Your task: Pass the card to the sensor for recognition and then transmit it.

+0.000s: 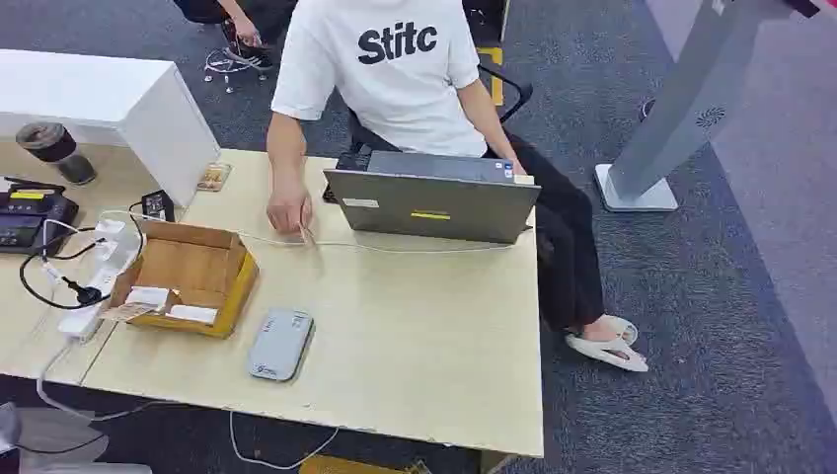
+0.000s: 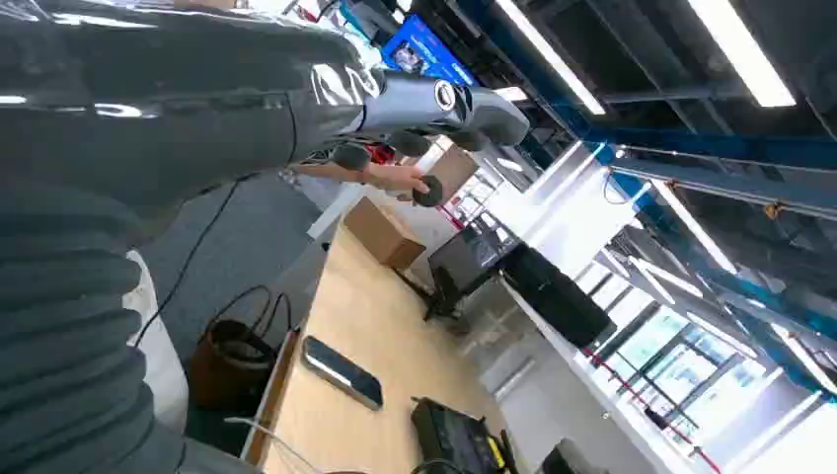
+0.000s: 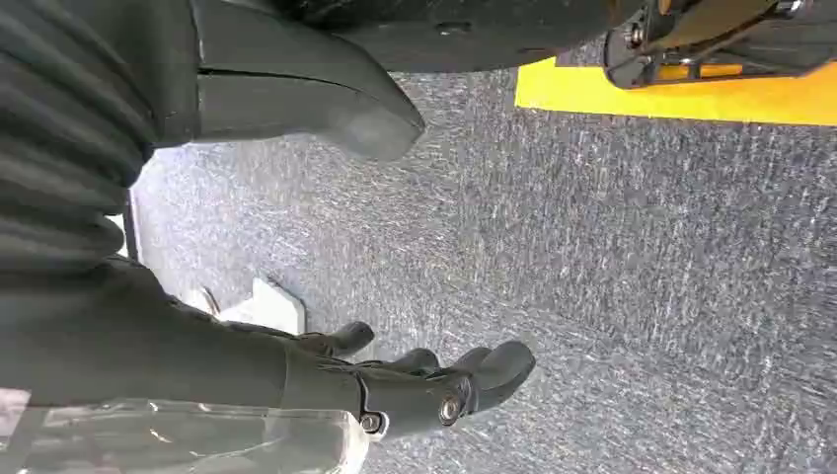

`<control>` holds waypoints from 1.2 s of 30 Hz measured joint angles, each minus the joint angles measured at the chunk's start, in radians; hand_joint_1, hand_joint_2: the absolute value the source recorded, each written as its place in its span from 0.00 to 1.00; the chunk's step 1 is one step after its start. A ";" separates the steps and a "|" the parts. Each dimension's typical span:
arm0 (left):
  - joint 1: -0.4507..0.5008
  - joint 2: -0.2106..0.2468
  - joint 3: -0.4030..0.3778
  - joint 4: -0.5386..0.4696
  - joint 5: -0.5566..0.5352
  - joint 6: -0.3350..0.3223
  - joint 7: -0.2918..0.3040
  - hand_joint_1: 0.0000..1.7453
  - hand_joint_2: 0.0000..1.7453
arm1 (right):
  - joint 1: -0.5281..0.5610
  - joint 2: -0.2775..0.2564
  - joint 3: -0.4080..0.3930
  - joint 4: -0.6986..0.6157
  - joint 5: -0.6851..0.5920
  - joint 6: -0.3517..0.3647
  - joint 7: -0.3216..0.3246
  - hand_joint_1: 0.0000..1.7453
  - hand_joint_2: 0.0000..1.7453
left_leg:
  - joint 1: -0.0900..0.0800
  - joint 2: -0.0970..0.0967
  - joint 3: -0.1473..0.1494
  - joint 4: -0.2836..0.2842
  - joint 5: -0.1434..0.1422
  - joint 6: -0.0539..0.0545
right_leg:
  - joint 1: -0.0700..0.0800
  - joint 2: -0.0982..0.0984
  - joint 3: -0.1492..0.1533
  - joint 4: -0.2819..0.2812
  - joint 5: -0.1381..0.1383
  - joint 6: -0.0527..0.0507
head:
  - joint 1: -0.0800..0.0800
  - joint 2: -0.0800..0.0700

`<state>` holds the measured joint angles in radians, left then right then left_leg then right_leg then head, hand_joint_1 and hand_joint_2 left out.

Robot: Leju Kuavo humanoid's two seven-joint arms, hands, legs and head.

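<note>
Worktop (image 1: 424,336): pale wood, with a person in a white T-shirt (image 1: 395,69) seated at its far edge.
Card (image 1: 307,235): a thin pale piece on the worktop at the person's hand (image 1: 288,209), just left of the laptop (image 1: 431,197); too small to tell more.
Sensor (image 1: 280,344): flat grey unit lying on the worktop near the front, just beside the box (image 1: 192,276).
Box: open cardboard, white slips inside, cables and a power strip (image 1: 99,272) to its left.
Left robot hand (image 2: 424,123): raised beside the worktop, fingers apart and slightly curled, holding nothing.
Right robot hand (image 3: 415,380): hanging over grey carpet (image 3: 642,276), fingers loosely spread, thumb apart, empty.
Floor: a yellow strip (image 3: 681,94) on the carpet.
</note>
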<state>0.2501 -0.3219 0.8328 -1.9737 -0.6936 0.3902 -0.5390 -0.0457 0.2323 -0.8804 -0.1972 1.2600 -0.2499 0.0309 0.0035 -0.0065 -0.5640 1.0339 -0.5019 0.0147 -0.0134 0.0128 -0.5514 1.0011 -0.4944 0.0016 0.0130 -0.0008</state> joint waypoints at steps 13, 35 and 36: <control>-0.068 0.204 -0.050 0.174 -0.186 0.099 0.183 0.00 1.00 | -0.005 0.000 0.000 -0.001 0.018 0.029 0.021 0.00 1.00 | 0.001 0.000 0.001 0.000 0.000 0.000 | 0.001 0.001 0.000 0.000 0.000 0.000 | 0.000 0.000; -0.253 0.522 -0.313 0.539 -0.357 0.198 0.441 0.00 1.00 | -0.010 0.000 0.001 -0.002 0.057 0.051 0.038 0.00 1.00 | 0.001 0.001 0.001 0.000 0.001 -0.002 | 0.001 0.003 0.000 0.000 0.001 -0.001 | 0.000 0.000; -0.266 0.527 -0.331 0.555 -0.368 0.203 0.445 0.00 1.00 | -0.011 0.000 0.001 -0.002 0.057 0.051 0.038 0.00 1.00 | 0.001 0.000 0.001 0.000 0.001 -0.002 | 0.001 0.002 0.000 0.000 0.001 -0.001 | 0.000 0.000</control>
<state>-0.0155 0.2049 0.5016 -1.4183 -1.0617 0.5936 -0.0938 -0.0565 0.2319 -0.8793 -0.1991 1.3169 -0.1984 0.0691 0.0045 -0.0063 -0.5631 1.0342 -0.5005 0.0129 -0.0125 0.0151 -0.5515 1.0012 -0.4935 0.0005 0.0130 -0.0008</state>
